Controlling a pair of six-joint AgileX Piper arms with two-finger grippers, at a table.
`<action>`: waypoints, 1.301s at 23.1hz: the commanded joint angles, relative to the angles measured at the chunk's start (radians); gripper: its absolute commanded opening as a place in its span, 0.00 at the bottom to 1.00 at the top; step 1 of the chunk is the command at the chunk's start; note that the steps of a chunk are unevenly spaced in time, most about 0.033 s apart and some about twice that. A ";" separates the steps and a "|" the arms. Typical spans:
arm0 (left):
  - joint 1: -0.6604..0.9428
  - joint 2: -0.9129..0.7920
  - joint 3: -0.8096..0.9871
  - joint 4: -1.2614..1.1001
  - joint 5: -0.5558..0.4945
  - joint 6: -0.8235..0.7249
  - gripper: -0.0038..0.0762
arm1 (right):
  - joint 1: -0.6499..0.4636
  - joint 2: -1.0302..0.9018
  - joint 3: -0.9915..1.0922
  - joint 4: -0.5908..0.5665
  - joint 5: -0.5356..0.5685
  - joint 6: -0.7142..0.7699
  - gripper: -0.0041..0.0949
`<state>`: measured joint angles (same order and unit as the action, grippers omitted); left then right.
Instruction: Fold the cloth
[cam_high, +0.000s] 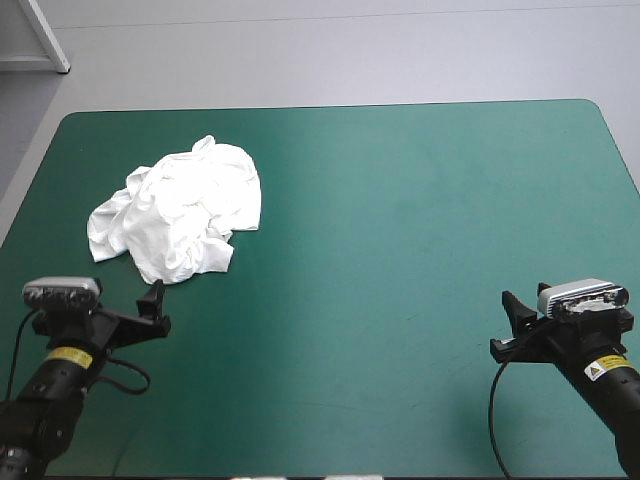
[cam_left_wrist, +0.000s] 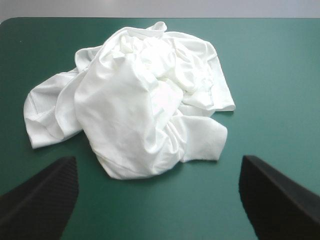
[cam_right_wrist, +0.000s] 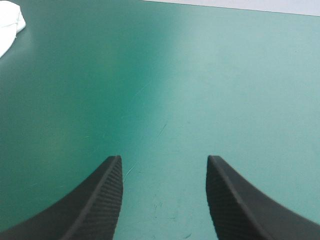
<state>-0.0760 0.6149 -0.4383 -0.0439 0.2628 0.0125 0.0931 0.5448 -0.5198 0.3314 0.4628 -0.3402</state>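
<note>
T-shirt (cam_high: 180, 210) lies in a crumpled heap on the left of the table (cam_high: 420, 250), just ahead of the left gripper (cam_high: 152, 300), fingers spread, empty. Right gripper (cam_right_wrist: 164, 158) likewise spread (well apart from the cloth). Risk: a pinch into the heap catches several layers and lifts a tangle.

No word or number is legible anywhere; the only markings are two small stickers, both seen from the high view. The left yellow label (cam_high: 68, 357) is wrapped round the black wrist just behind the left gripper (cam_high: 150, 298) and carries dark print too small to make out. The right yellow label (cam_high: 607, 368) sits likewise just behind the right gripper (cam_high: 508, 320). Its end nearer that gripper bears a black warning triangle, and beside the triangle runs a short line of dark lettering, also too small to read.
</note>
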 joint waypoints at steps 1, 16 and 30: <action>-0.004 0.202 -0.150 -0.009 -0.113 -0.039 0.83 | -0.007 0.009 -0.044 0.004 -0.010 -0.005 0.54; -0.004 1.004 -0.850 0.122 0.003 -0.089 0.83 | -0.007 0.007 -0.044 0.005 0.212 -0.005 0.54; 0.009 1.227 -0.858 0.217 0.040 -0.131 0.09 | -0.007 0.007 -0.053 0.005 0.167 0.038 0.54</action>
<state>-0.0535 1.8695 -1.2675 0.1736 0.3333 -0.1218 0.0931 0.5448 -0.5302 0.3279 0.6993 -0.3068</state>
